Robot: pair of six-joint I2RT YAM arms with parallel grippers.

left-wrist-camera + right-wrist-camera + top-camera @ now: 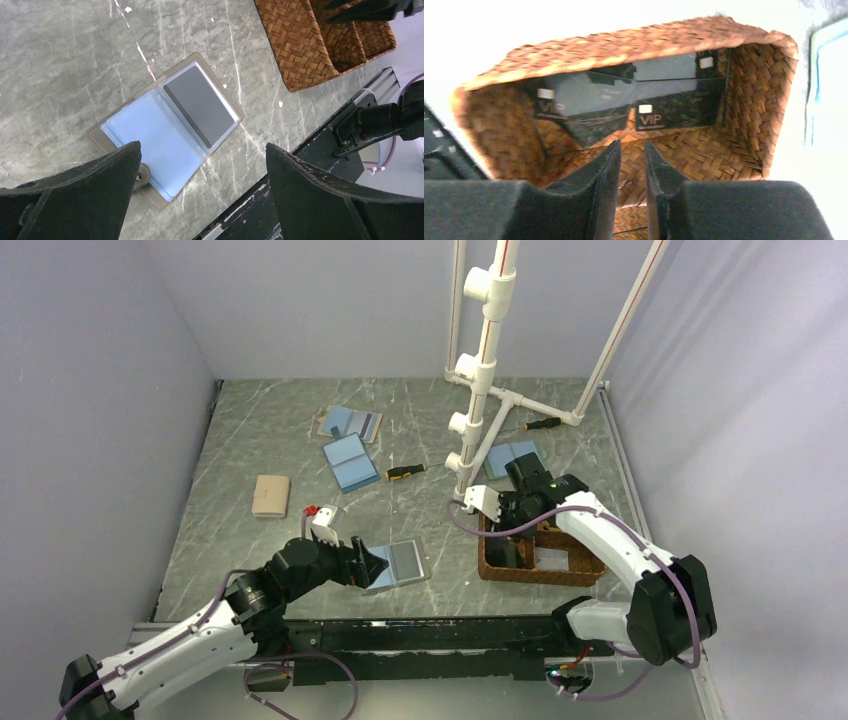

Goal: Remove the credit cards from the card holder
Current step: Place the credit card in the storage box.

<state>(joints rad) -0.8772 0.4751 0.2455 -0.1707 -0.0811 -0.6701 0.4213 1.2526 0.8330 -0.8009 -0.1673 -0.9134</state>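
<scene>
The left gripper (372, 566) is hanging wide apart over the near-left part of the desk (250, 440), holding nothing. From overhead it is covering one end of the card holder (402, 563). The left wrist view is showing the whole thing. There the left gripper (202, 146) is framing the card holder (145, 145), which is lying flat and open on the desk, light blue inside with a tan edge. A grey card (200, 105) is sitting in its right leaf, and the left leaf is showing only blue.

Moving right, the wicker tray (590, 570) is standing well apart from the holder. Overhead, the right gripper (512, 525) is reaching down into its left end, blocking what lies inside. The right wrist view is filling that in: dark credit cards (674, 115) marked VIP are leaning against the compartment's far wall. The right gripper (632, 147) is standing just slightly apart with nothing between, the woven floor showing through the gap.
</scene>
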